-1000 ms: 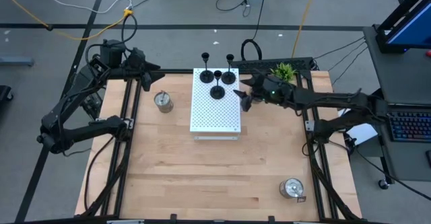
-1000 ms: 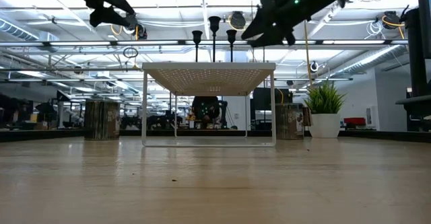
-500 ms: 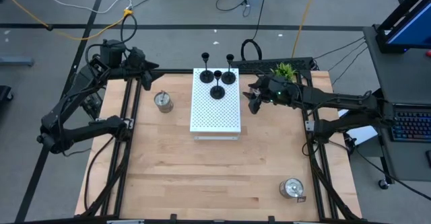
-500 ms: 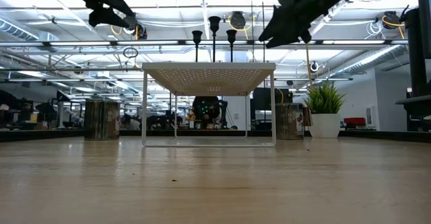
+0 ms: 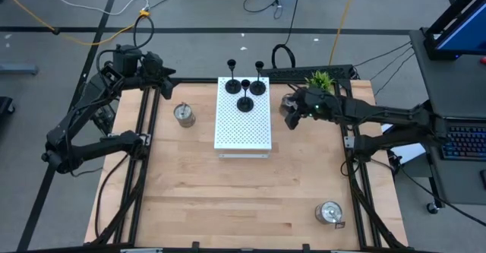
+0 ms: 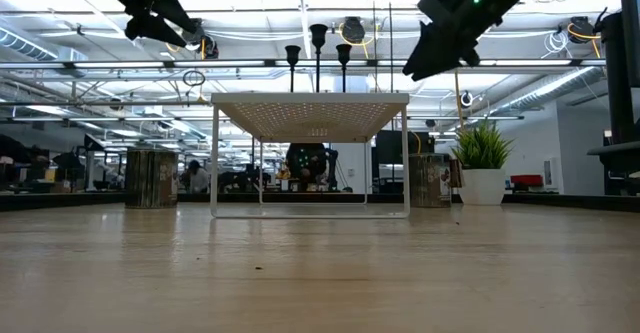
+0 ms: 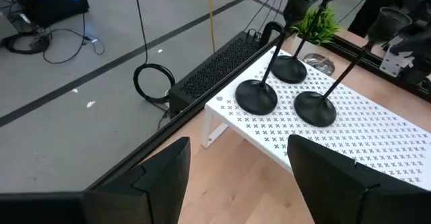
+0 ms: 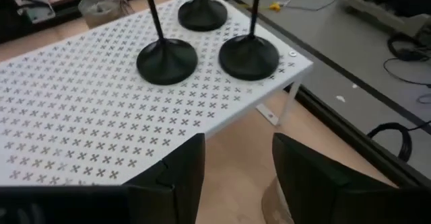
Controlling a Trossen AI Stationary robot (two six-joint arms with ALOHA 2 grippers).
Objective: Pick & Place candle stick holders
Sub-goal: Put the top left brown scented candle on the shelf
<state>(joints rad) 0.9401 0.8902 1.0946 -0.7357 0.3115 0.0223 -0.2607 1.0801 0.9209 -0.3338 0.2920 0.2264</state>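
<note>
Black, thin-stemmed candle stick holders [image 5: 244, 93] stand in a cluster of three at the far end of the white perforated board [image 5: 243, 124]. The right gripper [image 5: 289, 113] hovers just beside that board, fingers [image 8: 182, 170] closing and holding nothing. The left gripper [image 5: 159, 82] waits over the far left corner, fingers released. The high view shows the silver holders [image 5: 183, 114] on the wooden tabletop [image 5: 228, 200]: one left of the board, another [image 5: 329, 213] near the front right.

Black holders [image 5: 244, 87] crowd far end of board [image 5: 243, 128]; rest of board top bare. R gripper [image 5: 289, 112] hangs just right of board, plant [image 5: 320, 80] behind it. Silver holder [image 5: 183, 115] sits left of board, another [image 5: 329, 213] near right corner. Near half of table [image 5: 228, 200] wide open.
</note>
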